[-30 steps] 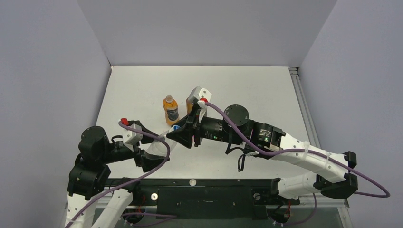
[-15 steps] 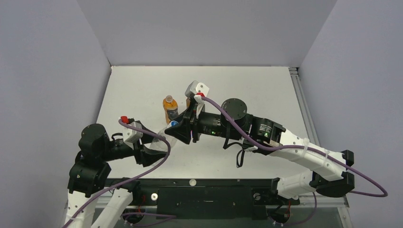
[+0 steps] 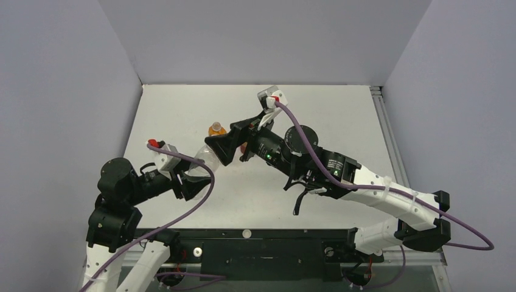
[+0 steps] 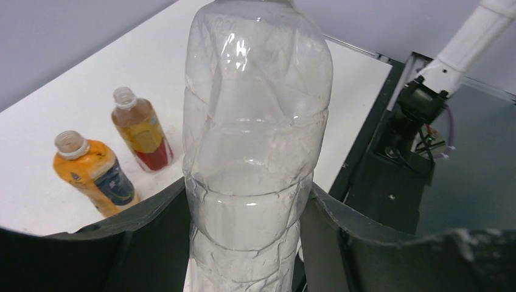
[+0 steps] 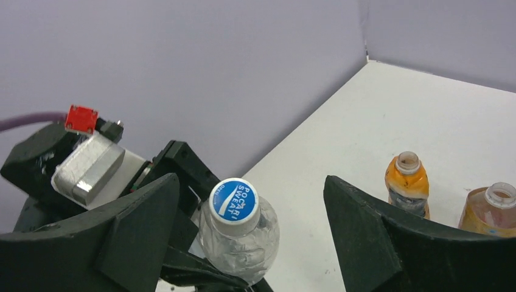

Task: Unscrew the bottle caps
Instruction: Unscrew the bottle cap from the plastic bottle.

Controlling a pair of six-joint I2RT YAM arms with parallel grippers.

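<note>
A clear bottle point(image 4: 255, 152) stands tilted above the table's near left, and my left gripper point(image 4: 248, 185) is shut on its lower body. Its blue cap point(image 5: 234, 201) sits on the neck. My right gripper point(image 5: 251, 182) is open, its two fingers wide apart on either side of the cap and touching nothing. In the top view the right gripper point(image 3: 222, 146) covers the cap, and the clear bottle point(image 3: 207, 157) shows just below it, held by the left gripper point(image 3: 193, 182). The orange bottle point(image 5: 406, 185) and the reddish-brown bottle point(image 5: 496, 210) stand upright with bare necks.
The two standing bottles sit close together mid-table, just beyond the right gripper; the orange bottle point(image 3: 216, 129) shows in the top view. Grey walls point(image 3: 261, 36) close the table on three sides. A black rail point(image 3: 268, 243) runs along the near edge.
My right gripper has opened off the blue cap and risen toward the far side. The left gripper has closed tighter on the clear bottle and moved it slightly toward the far side.
</note>
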